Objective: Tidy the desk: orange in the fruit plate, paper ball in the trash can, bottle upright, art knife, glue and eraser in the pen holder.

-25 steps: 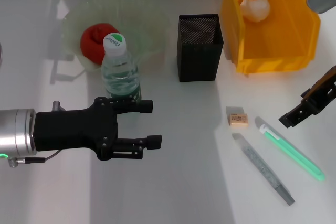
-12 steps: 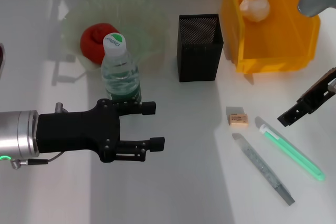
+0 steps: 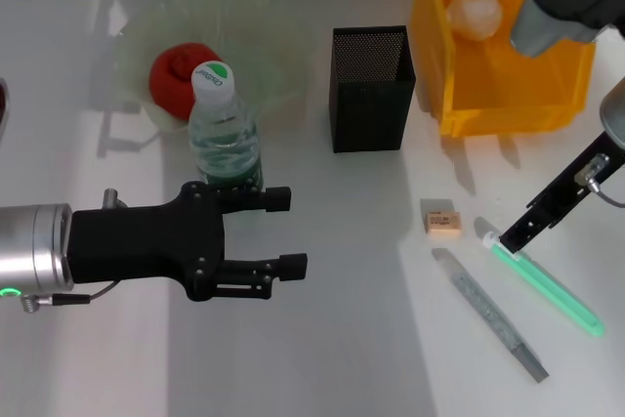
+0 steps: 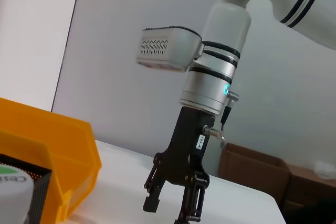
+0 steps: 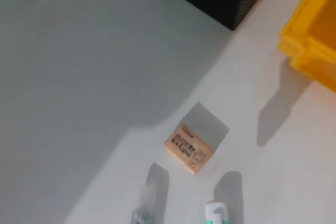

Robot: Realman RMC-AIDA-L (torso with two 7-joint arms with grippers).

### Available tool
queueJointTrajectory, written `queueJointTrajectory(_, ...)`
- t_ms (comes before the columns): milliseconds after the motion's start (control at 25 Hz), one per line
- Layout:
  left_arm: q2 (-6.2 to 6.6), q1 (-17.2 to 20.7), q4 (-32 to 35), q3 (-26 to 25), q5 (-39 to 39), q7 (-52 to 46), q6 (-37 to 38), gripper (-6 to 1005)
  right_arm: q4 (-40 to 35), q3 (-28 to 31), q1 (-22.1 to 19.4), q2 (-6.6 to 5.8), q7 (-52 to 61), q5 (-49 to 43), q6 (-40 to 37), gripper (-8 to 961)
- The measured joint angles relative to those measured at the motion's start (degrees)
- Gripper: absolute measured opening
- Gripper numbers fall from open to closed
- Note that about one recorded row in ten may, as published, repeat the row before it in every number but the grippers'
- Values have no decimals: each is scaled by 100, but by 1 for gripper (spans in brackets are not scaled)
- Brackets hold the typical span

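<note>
A white desk [image 3: 322,339] is filling the head view, with a yellow bin [image 3: 508,65] holding the paper ball [image 3: 475,15] at upper right, a black mesh pen holder [image 3: 369,88] at upper centre, and a pale green plate [image 3: 210,31] carrying a red fruit [image 3: 179,75] at upper left. The bottle [image 3: 225,139] is standing upright just below the plate, and the left gripper [image 3: 283,231] is sitting below it at lower left with its fingers spread wide around nothing. At lower right the glue [image 3: 539,278] and art knife [image 3: 488,312] are lying parallel, long axes running from upper left to lower right, with the eraser [image 3: 441,219] beside their upper ends and the right gripper [image 3: 518,231] hanging over the glue's capped upper-left end, its fingers spread wide.
</note>
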Motion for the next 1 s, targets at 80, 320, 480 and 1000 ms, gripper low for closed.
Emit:
queueJointTrajectory(80,0,3,0,-1,0,5,-8,827,16,-123,-7,5,5,2,56,838)
queueJointTrajectory(320,-6,18,-13,-2,0,23,-38,827,67,-704,-81,32,168,54,327,837)
queueJointTrajectory(480,-8,24,-8,-1,0,28,-64,827,69,-1051,-108,34,320,57,463,835)
queueJointTrajectory(1000,-18,21,-29,-2,0,31,-102,827,86,-1269,-205,34,509,64,791,536)
